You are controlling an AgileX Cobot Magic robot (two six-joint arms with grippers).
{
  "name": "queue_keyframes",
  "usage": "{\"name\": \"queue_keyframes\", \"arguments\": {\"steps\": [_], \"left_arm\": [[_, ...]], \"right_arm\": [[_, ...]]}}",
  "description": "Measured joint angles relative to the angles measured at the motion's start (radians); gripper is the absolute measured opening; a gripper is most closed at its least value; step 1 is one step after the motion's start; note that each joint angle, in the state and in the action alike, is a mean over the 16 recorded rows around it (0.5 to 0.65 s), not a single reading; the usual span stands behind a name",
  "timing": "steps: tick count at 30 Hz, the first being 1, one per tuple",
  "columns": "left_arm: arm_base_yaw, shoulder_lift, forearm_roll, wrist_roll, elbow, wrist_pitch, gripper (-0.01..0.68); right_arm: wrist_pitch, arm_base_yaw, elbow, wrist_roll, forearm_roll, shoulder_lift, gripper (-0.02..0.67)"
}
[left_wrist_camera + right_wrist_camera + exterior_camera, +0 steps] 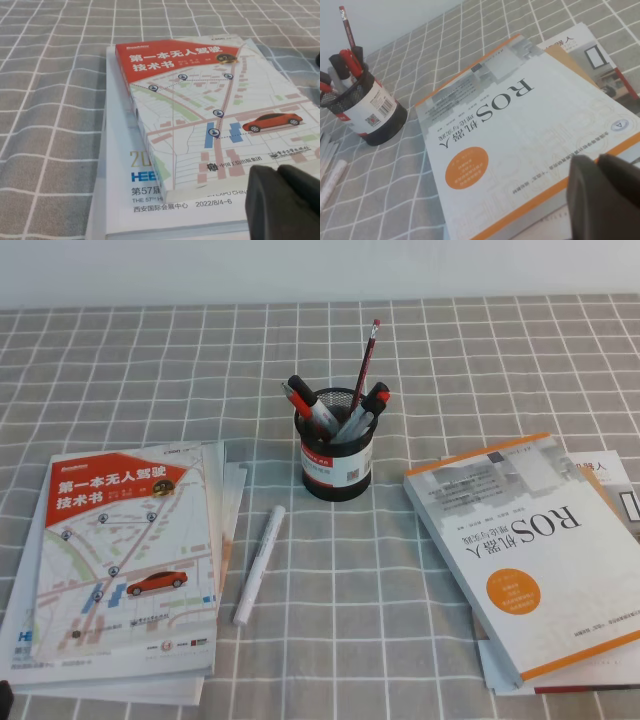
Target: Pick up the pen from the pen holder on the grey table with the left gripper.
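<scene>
Left jaws: closed on nothing, seen as dark fingertips low in the left wrist view, hovering above the near right corner of the red-and-white map book.
Right jaws: dark fingertips pressed together over the near edge of the white ROS book; whether they are fully closed I cannot tell.
Pen: red, standing tilted in the pen holder, well ahead and to the right of the left jaws, out of their wrist view.
Pen holder: black mesh cup with a red-and-white label, upright on the bench, between the two book stacks; far ahead and left of the right jaws.
Pencil: thin, red and black, rising highest from the cup.
White marker: lying flat on the bench, just right of the map book stack, apart from the cup.
Map book: on top of a larger white brochure, directly under the left jaws.
ROS book: on top of other papers, orange edges.
</scene>
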Motion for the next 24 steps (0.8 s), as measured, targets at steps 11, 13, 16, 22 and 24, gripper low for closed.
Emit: {"name": "queue_keyframes", "arguments": {"steps": [11, 13, 16, 22, 24], "left_arm": [[0.0, 0.0, 0.0, 0.0, 0.0, 0.0, -0.003], [0.0, 0.0, 0.0, 0.0, 0.0, 0.0, -0.003], [0.0, 0.0, 0.0, 0.0, 0.0, 0.0, -0.003], [0.0, 0.0, 0.0, 0.0, 0.0, 0.001, -0.003], [0.0, 0.0, 0.0, 0.0, 0.0, 0.001, -0.003]], "right_arm": [[0.0, 0.0, 0.0, 0.0, 0.0, 0.0, -0.013], [0.0, 0.0, 0.0, 0.0, 0.0, 0.0, -0.013], [0.0, 0.0, 0.0, 0.0, 0.0, 0.0, -0.013], [0.0, 0.0, 0.0, 0.0, 0.0, 0.0, -0.013], [0.0, 0.0, 0.0, 0.0, 0.0, 0.0, -0.013]]}}
